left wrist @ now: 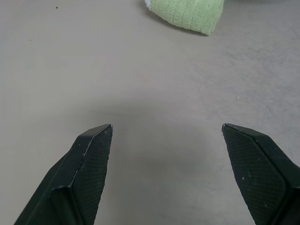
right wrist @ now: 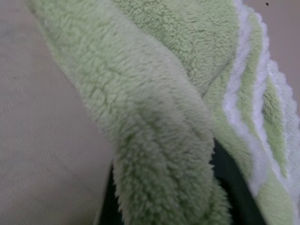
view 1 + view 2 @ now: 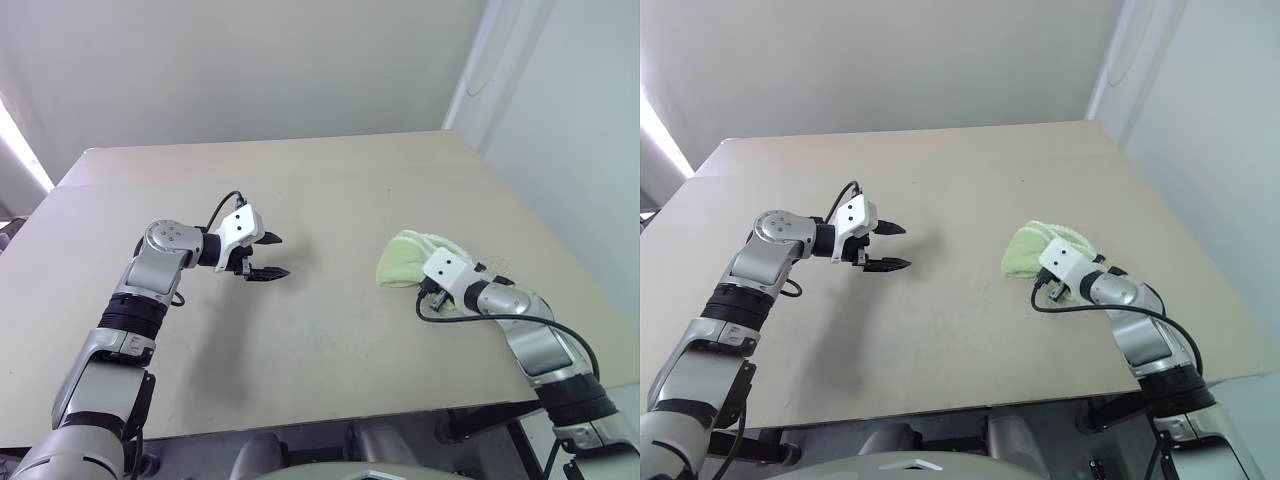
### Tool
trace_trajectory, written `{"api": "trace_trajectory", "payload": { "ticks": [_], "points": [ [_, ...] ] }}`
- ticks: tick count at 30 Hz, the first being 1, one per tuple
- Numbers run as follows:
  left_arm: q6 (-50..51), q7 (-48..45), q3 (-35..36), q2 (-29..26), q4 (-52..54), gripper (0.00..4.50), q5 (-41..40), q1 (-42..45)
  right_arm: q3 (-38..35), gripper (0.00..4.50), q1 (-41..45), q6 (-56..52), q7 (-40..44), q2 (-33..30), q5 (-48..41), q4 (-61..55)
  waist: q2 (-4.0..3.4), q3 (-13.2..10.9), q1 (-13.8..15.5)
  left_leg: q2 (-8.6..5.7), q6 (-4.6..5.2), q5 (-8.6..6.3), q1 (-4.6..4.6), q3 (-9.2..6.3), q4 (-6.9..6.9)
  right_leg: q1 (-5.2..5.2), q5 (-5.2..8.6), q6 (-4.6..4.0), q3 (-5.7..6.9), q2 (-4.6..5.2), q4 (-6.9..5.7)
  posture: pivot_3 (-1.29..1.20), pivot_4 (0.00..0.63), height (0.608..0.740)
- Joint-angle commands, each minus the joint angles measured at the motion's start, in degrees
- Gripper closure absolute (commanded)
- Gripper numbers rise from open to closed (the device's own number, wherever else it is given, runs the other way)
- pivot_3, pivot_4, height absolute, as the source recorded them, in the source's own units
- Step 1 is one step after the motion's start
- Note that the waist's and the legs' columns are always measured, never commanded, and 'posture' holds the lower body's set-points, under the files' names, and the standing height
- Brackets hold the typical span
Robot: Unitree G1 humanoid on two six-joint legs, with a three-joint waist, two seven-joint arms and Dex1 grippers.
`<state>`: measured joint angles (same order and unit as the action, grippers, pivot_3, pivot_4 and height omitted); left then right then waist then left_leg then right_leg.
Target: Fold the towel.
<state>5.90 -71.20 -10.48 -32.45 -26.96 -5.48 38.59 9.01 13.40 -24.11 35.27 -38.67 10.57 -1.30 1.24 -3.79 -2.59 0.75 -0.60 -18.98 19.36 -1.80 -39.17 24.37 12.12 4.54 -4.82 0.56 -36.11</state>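
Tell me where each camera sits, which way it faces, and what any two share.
Head views: stereo pair on the head, looking forward and down at the table; both arms, left gripper, towel.
Left wrist view: on the left wrist, looking along its open black fingers over the tabletop toward the towel.
Right wrist view: on the right wrist, pressed close to the towel's green pile and white trim.
Shared: all views show the towel.

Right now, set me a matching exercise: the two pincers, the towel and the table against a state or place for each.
Things:
1. left pincer
2. right pincer
3. towel
4. table

States:
A. bunched in a heap on the robot's right
B. fingers wide apart, nothing between them
C. beige, bare in the middle
D. wrapped in green cloth

Pairs: 1-B, 2-D, 3-A, 4-C
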Motion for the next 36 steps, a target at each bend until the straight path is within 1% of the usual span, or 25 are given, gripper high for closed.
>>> {"api": "trace_trajectory", "payload": {
  "ticks": [1, 2, 4, 5, 6, 8, 10, 12, 15, 17, 20, 24, 28, 30, 34, 35, 36],
  "points": [
    [0.11, 0.11, 0.58, -0.7, 1.98, 0.53, -0.19, 0.3, -2.65, 1.97, -0.28, 0.55, 1.25, -2.63, -0.54, -0.59, 0.0, 0.0, 0.08, 0.0, 0.0, 0.0, 0.0, 0.0, 0.0, 0.0, 0.0, 0.0, 0.0, 0.0, 0.01, 0.0, 0.0, 0.712],
    [0.15, 0.15, 0.59, -0.71, 2.05, 0.53, -0.2, 0.25, -3.3, 1.58, -0.66, 0.64, 2.21, -3.38, -1.34, -1.36, 0.0, 0.0, 0.13, 0.0, 0.0, 0.0, 0.01, 0.0, 0.0, 0.0, 0.0, 0.0, 0.01, 0.01, 0.02, 0.0, 0.0, 0.712],
    [0.25, 0.21, 0.6, -0.71, 2.15, 0.53, -0.26, 0.19, -6.8, 0.84, -1.96, -1.64, 6.72, -4.9, -6.52, -5.31, 0.0, 0.0, 0.3, -0.01, 0.0, 0.0, 0.03, -0.01, 0.0, 0.0, 0.01, 0.02, 0.01, 0.01, 0.03, 0.0, 0.0, 0.712],
    [0.25, 0.25, 0.63, -0.72, 2.12, 0.53, -0.27, 0.2, -11.05, 0.5, -2.24, -6.04, 10.01, -4.59, -13.18, -9.18, 0.0, -0.01, 0.28, -0.01, 0.0, 0.0, 0.03, -0.04, 0.01, 0.0, 0.03, 0.04, 0.03, 0.01, 0.03, 0.0, 0.0, 0.712],
    [0.25, 0.3, 0.65, -0.73, 2.08, 0.53, -0.27, 0.22, -14.55, 0.5, -2.27, -9.82, 12.31, -4.07, -18.89, -12.39, -0.03, -0.02, 0.22, -0.01, 0.0, 0.0, 0.05, -0.05, 0.01, 0.01, 0.03, 0.04, 0.03, 0.01, 0.03, 0.0, 0.0, 0.712],
    [0.19, 0.41, 0.69, -0.72, 1.77, 0.53, -0.24, 0.41, -19.74, 0.5, -1.35, -14.73, 13.94, -2.21, -27.58, -16.68, -0.03, -0.03, -0.04, -0.01, 0.0, 0.0, 0.05, -0.04, 0.01, 0.01, 0.03, 0.05, 0.02, 0.01, 0.01, 0.0, 0.0, 0.712],
    [0.12, 0.48, 0.73, -0.71, 1.44, 0.53, -0.22, 0.62, -23.37, 0.5, 1.12, -18.68, 12.0, 0.99, -33.76, -18.82, -0.01, -0.04, -0.37, 0.01, 0.0, 0.0, 0.05, -0.04, 0.01, -0.04, 0.02, 0.04, 0.01, -0.02, -0.01, 0.0, 0.0, 0.712],
    [0.12, 0.58, 0.72, -0.62, 1.43, 0.53, -0.21, 0.64, -24.76, 0.5, 4.01, -21.53, 7.96, 4.85, -36.44, -18.02, -0.01, -0.04, -0.53, 0.03, 0.0, 0.0, 0.01, -0.05, 0.02, -0.17, 0.0, 0.01, 0.03, -0.04, -0.07, 0.0, 0.0, 0.712],
    [0.37, 0.69, 0.65, -0.46, 1.95, 0.53, -0.27, 0.47, -24.69, 0.5, 7.72, -21.98, 0.34, 10.38, -35.51, -13.46, -0.02, -0.03, -0.52, 0.06, 0.0, 0.0, -0.04, -0.1, 0.01, -0.24, -0.01, -0.02, 0.09, -0.06, -0.08, 0.0, 0.0, 0.712],
    [0.67, 0.71, 0.79, -0.44, 2.07, 0.53, -0.44, 0.51, -23.4, 0.5, 8.57, -17.4, -4.72, 13.72, -32.04, -8.88, -0.04, -0.02, -0.51, 0.06, 0.0, 0.0, -0.05, -0.09, 0.01, -0.21, -0.01, -0.02, 0.09, -0.05, -0.06, 0.0, 0.0, 0.712],
    [0.6, 0.86, 0.9, -0.65, 1.93, 0.53, -0.27, 0.55, -21.87, 0.5, 8.92, -12.27, -9.33, 16.98, -28.49, -2.14, -0.05, -0.02, -0.36, 0.03, 0.0, 0.0, 0.07, -0.07, 0.02, 0.06, -0.03, -0.02, 0.07, -0.01, -0.01, 0.0, 0.0, 0.712],
    [1.24, 1.08, 1.43, -1.03, 2.83, 0.53, -0.63, 0.43, -17.93, 0.5, 7.0, -1.89, -12.39, 20.56, -23.31, 7.13, -0.06, -0.02, -0.24, 0.01, 0.01, -0.01, 0.13, -0.03, 0.09, 0.12, -0.16, 0.06, 0.04, 0.02, 0.03, 0.0, 0.0, 0.712],
    [1.57, 1.73, 1.92, -1.07, 2.94, 0.53, -0.83, 0.52, -13.64, 0.5, 5.5, 5.66, -15.17, 23.03, -18.16, 15.78, -0.06, -0.02, -0.36, 0.01, 0.01, -0.01, 0.1, -0.04, 0.13, 0.12, -0.14, 0.06, 0.04, 0.02, 0.01, 0.0, 0.0, 0.712],
    [1.53, 1.95, 2.0, -1.09, 2.93, 0.53, -0.83, 0.54, -12.9, 0.5, 5.3, 8.76, -16.94, 23.9, -16.38, 20.54, -0.03, 0.01, -0.69, 0.01, 0.01, -0.01, 0.06, -0.03, 0.1, 0.09, -0.04, 0.14, 0.04, 0.02, 0.0, 0.0, 0.0, 0.712],
    [1.38, 2.78, 2.31, -0.98, 2.56, 0.53, -0.82, 0.65, -11.78, 0.5, 5.65, 14.45, -20.53, 23.27, -12.46, 28.97, 0.15, 0.12, -1.39, 0.02, 0.01, -0.01, -0.07, -0.05, 0.06, -0.43, 0.03, 0.04, 0.03, 0.02, 0.02, 0.0, 0.0, 0.712],
    [1.34, 2.88, 2.33, -0.98, 2.54, 0.53, -0.85, 0.62, -11.85, 0.5, 5.59, 15.32, -20.49, 22.91, -12.39, 29.32, 0.2, 0.15, -1.4, 0.02, 0.01, -0.01, -0.23, -0.06, 0.05, -0.63, 0.04, 0.04, 0.04, 0.02, 0.04, 0.0, 0.0, 0.712],
    [1.35, 2.91, 2.36, -1.02, 2.58, 0.53, -0.93, 0.58, -12.17, 0.5, 5.55, 15.64, -20.11, 22.5, -12.76, 28.84, 0.22, 0.17, -1.38, 0.02, 0.0, -0.01, -0.65, -0.11, 0.06, -0.93, 0.06, 0.05, 0.06, 0.02, 0.09, 0.0, 0.0, 0.712]
  ]
}}
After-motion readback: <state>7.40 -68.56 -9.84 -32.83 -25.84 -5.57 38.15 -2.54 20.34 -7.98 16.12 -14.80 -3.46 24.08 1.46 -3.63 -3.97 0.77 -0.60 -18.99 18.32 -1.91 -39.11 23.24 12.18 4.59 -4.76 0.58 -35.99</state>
